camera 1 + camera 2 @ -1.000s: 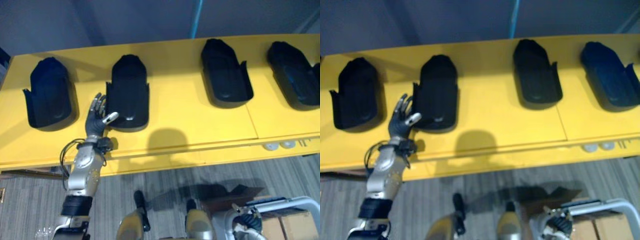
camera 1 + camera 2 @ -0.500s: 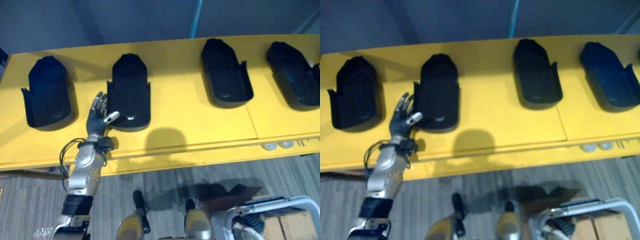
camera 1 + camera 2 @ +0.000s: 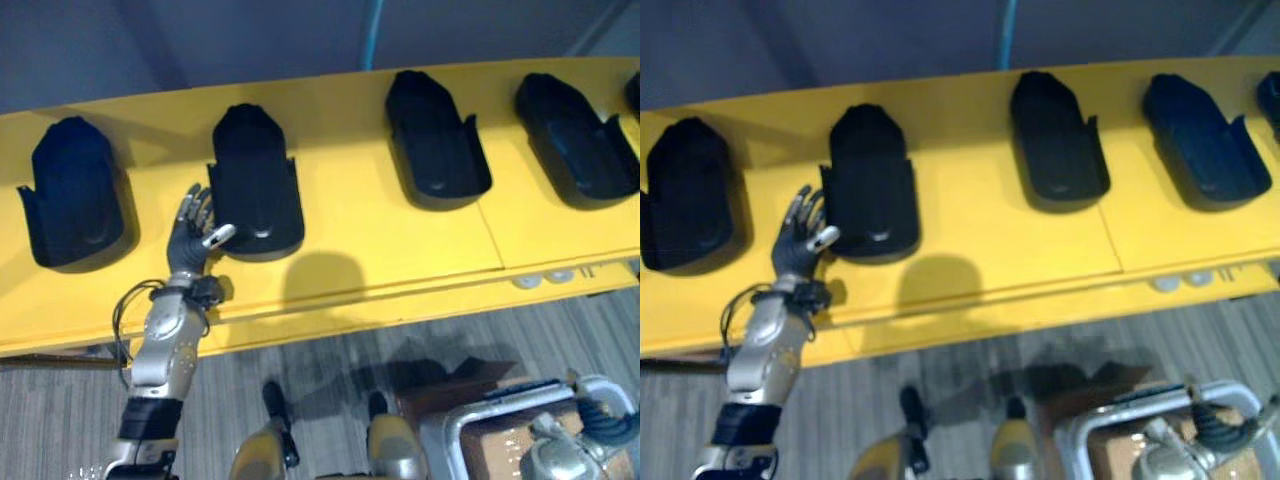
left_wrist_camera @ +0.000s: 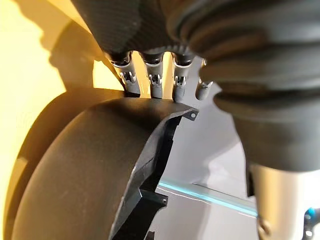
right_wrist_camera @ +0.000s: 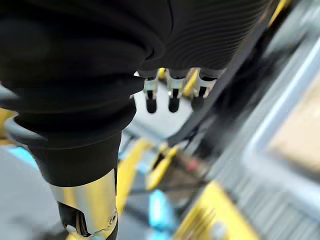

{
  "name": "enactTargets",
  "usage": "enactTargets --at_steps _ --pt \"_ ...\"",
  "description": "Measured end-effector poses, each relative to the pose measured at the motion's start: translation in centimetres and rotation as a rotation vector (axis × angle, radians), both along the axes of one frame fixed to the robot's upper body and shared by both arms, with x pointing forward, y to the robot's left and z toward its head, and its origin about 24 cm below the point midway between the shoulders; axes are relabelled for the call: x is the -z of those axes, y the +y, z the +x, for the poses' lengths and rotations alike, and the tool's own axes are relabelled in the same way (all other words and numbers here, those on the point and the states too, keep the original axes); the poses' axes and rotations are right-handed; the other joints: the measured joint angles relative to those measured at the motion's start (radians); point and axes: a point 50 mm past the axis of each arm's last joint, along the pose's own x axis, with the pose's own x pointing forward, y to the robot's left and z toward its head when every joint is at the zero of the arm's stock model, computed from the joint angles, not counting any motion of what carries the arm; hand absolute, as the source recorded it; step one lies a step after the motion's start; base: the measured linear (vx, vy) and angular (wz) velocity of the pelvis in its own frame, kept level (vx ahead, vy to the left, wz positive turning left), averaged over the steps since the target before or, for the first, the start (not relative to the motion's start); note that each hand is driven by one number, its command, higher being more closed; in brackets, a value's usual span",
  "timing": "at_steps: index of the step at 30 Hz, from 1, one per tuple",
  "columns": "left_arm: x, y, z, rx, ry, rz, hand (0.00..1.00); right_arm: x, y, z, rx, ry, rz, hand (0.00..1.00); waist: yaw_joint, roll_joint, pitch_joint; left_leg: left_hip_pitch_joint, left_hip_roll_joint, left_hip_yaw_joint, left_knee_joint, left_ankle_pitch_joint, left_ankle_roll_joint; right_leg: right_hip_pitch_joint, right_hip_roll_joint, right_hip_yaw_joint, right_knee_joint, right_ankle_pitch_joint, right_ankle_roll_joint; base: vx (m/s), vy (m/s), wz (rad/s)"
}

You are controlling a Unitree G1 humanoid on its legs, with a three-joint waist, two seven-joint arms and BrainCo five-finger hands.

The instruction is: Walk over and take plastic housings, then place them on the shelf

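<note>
Yellow shelf (image 3: 380,230); left robot hand (image 3: 190,240), fingers straight, touching black housing (image 3: 255,190).

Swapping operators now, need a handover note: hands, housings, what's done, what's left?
Left hand: open, straight fingers against the left side of the second housing on the yellow surface; no grip on it.
Right hand: open, holds nothing.
Far-left housing, third housing and fourth housing lie in the same row.
Done: approach and reach.
Left: draw the open hand away from the housing on the shelf.
</note>
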Motion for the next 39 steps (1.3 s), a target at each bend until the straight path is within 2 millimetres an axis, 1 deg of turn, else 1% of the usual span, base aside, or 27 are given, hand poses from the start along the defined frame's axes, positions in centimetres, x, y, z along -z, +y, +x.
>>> enactTargets --at_steps 2,3,6,9,11,13,16,19,20,24,27,30,39 --pt "-0.2 0.0 0.0 -0.008 -0.009 -0.002 0.00 0.1 0.7 0.7 -0.094 -0.004 0.023 0.00 0.000 0.000 0.004 -0.003 0.001 0.004 0.000 0.000 0.000 -0.006 0.000 0.001 0.000 0.002 0.003 -0.03 0.003 -0.05" --pt "-0.2 0.1 0.0 -0.010 -0.010 -0.003 0.00 0.2 1.1 1.1 -0.145 -0.005 0.044 0.00 -0.002 0.004 0.008 -0.003 0.001 0.004 0.002 0.001 0.000 -0.006 0.000 0.001 0.000 0.002 0.004 0.00 0.000 0.00" --pt "-0.4 0.1 0.0 -0.012 -0.017 0.000 0.00 0.5 1.9 1.7 -0.223 0.008 0.067 0.00 -0.007 0.019 0.019 -0.019 0.002 0.000 0.022 0.000 0.000 -0.008 -0.001 -0.001 -0.001 0.004 0.007 -0.01 0.000 0.03" --pt "-0.6 0.1 0.1 -0.015 -0.026 0.003 0.00 0.6 2.2 2.0 -0.248 0.001 0.092 0.00 -0.010 0.025 0.026 -0.032 0.005 -0.007 0.042 -0.004 0.002 -0.008 0.000 -0.006 -0.002 0.006 0.010 -0.01 -0.009 0.06" --pt "-0.6 0.2 0.2 -0.027 -0.028 0.008 0.00 0.8 2.2 2.1 -0.246 -0.004 0.111 0.00 -0.010 0.023 0.031 -0.033 0.006 -0.009 0.052 -0.011 0.000 -0.005 0.000 -0.006 -0.002 0.007 0.011 0.00 -0.001 0.03" --pt "-0.5 0.4 0.4 -0.051 -0.028 0.018 0.00 1.5 2.1 2.0 -0.257 0.029 0.135 0.00 -0.009 0.022 0.031 -0.033 0.006 -0.006 0.052 -0.014 -0.002 -0.006 0.000 -0.003 -0.003 0.007 0.011 0.00 0.005 -0.04" --pt "-0.6 0.8 0.7 -0.125 -0.018 0.057 0.00 3.3 2.6 1.7 -0.273 0.105 0.197 0.00 -0.015 0.023 0.031 -0.032 0.006 -0.005 0.051 -0.013 -0.003 -0.005 0.000 -0.002 -0.005 0.007 0.011 0.00 0.001 -0.01" --pt "-0.9 1.7 1.3 -0.212 -0.011 0.053 0.00 5.3 2.7 0.8 -0.256 0.171 0.274 0.00 -0.024 0.023 0.031 -0.032 0.006 -0.007 0.050 -0.012 -0.002 -0.005 0.000 -0.002 -0.006 0.007 0.011 0.00 0.000 0.00" --pt "-1.0 1.8 1.4 -0.217 -0.011 0.055 0.00 5.4 2.7 0.7 -0.256 0.179 0.281 0.00 -0.025 0.023 0.031 -0.032 0.006 -0.007 0.050 -0.012 -0.002 -0.005 0.000 -0.002 -0.006 0.007 0.011 0.00 0.000 0.00" --pt "-1.7 2.2 2.5 -0.260 -0.002 0.059 0.00 7.4 3.1 -0.3 -0.241 0.248 0.363 0.00 -0.025 0.024 0.031 -0.034 0.006 -0.016 0.049 -0.011 -0.002 -0.005 0.001 -0.004 -0.005 0.007 0.011 0.00 0.000 0.00" --pt "-2.0 2.7 2.8 -0.288 0.003 0.067 0.00 8.4 3.4 -0.9 -0.231 0.284 0.413 0.00 -0.027 0.024 0.032 -0.035 0.006 -0.018 0.046 -0.011 -0.004 -0.006 0.001 -0.006 -0.005 0.005 0.009 0.00 0.000 0.00" --pt "-2.2 2.8 2.9 -0.306 0.000 0.060 0.00 9.1 3.5 -1.4 -0.217 0.313 0.441 0.00 -0.027 0.024 0.032 -0.037 0.006 -0.021 0.044 -0.011 -0.004 -0.006 0.001 -0.011 -0.005 0.004 0.007 0.01 -0.003 0.03" --pt "-2.6 3.2 3.1 -0.348 -0.005 0.041 0.00 10.5 3.8 -2.7 -0.176 0.365 0.515 0.00 -0.025 0.024 0.032 -0.044 0.006 -0.024 0.044 -0.010 -0.005 -0.006 0.002 -0.023 -0.005 0.002 0.004 0.01 -0.002 0.02"
